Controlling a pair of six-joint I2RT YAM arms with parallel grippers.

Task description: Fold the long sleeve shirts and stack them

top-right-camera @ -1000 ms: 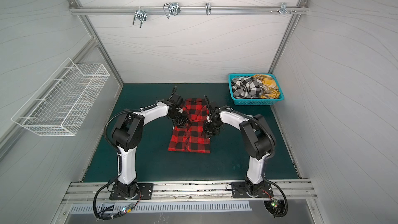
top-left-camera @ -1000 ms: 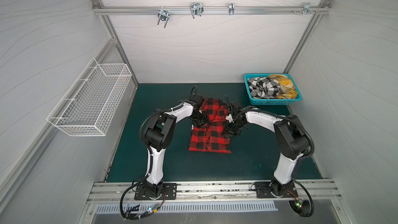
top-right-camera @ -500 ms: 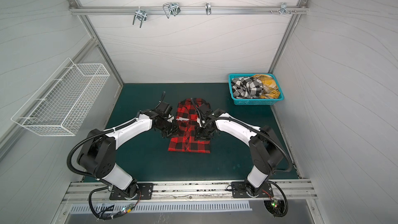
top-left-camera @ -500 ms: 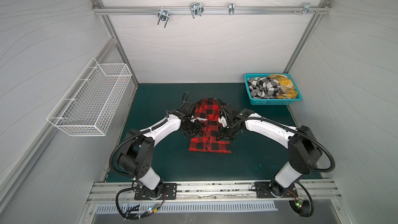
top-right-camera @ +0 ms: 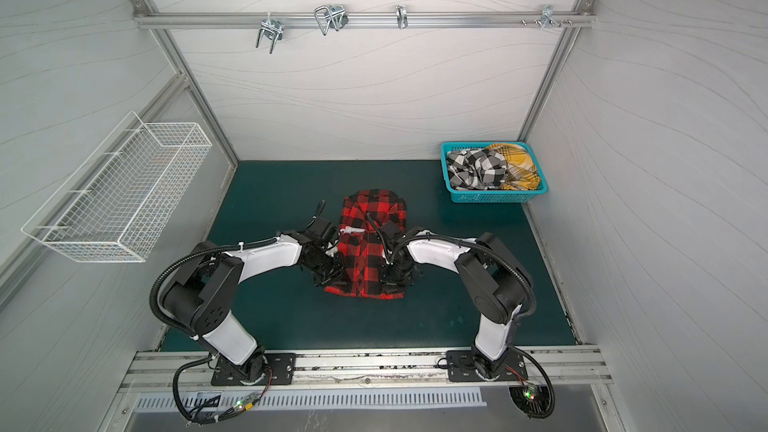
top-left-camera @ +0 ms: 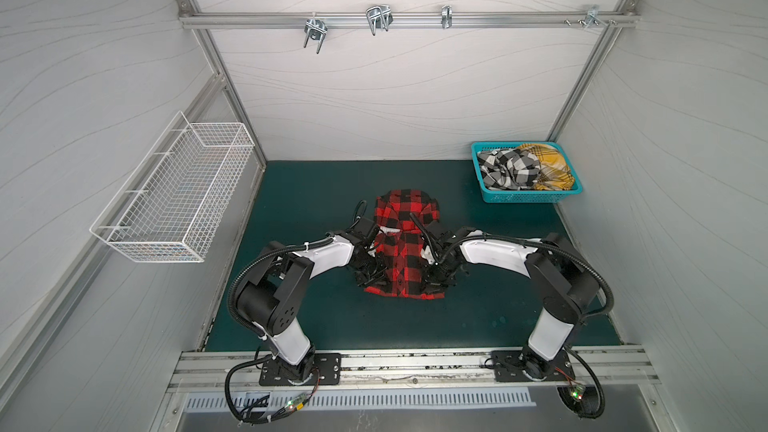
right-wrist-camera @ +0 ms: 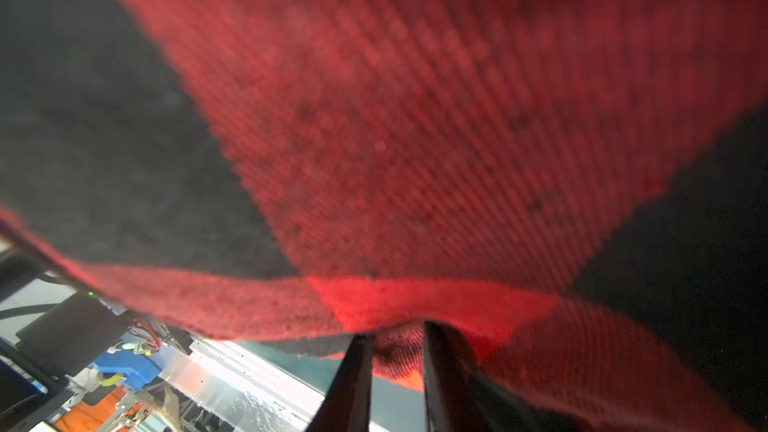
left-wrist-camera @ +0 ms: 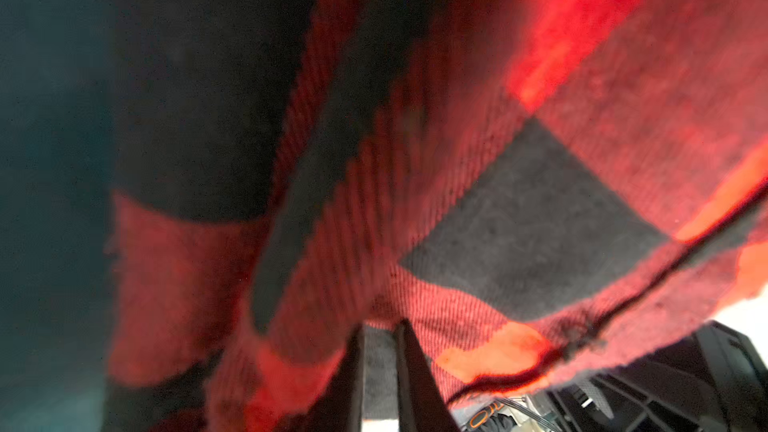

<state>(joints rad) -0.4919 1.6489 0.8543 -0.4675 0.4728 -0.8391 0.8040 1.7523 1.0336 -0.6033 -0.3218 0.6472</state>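
A red-and-black plaid shirt [top-left-camera: 405, 243] [top-right-camera: 370, 243] lies lengthwise mid-mat in both top views, collar away from the arm bases. My left gripper [top-left-camera: 372, 280] [top-right-camera: 332, 280] is at its near left edge and my right gripper [top-left-camera: 432, 280] [top-right-camera: 390, 280] at its near right edge. In the left wrist view, the left gripper [left-wrist-camera: 379, 330] is shut on a fold of the red shirt [left-wrist-camera: 478, 160]. The right wrist view has my right gripper [right-wrist-camera: 397, 338] shut on the hem of the shirt [right-wrist-camera: 415, 139]. A black-and-white check shirt [top-left-camera: 509, 168] and a yellow plaid shirt [top-left-camera: 548, 164] sit crumpled in the basket.
The turquoise basket [top-left-camera: 523, 197] [top-right-camera: 494, 197] stands at the mat's far right corner. A white wire basket [top-left-camera: 174, 193] hangs on the left wall. A metal rail with hooks [top-left-camera: 378, 20] runs across the back wall. The green mat [top-left-camera: 311, 201] surrounds the red shirt.
Both grippers have slid along the shirt's sides from about the middle toward its near hem, and their jaws have narrowed onto the cloth.
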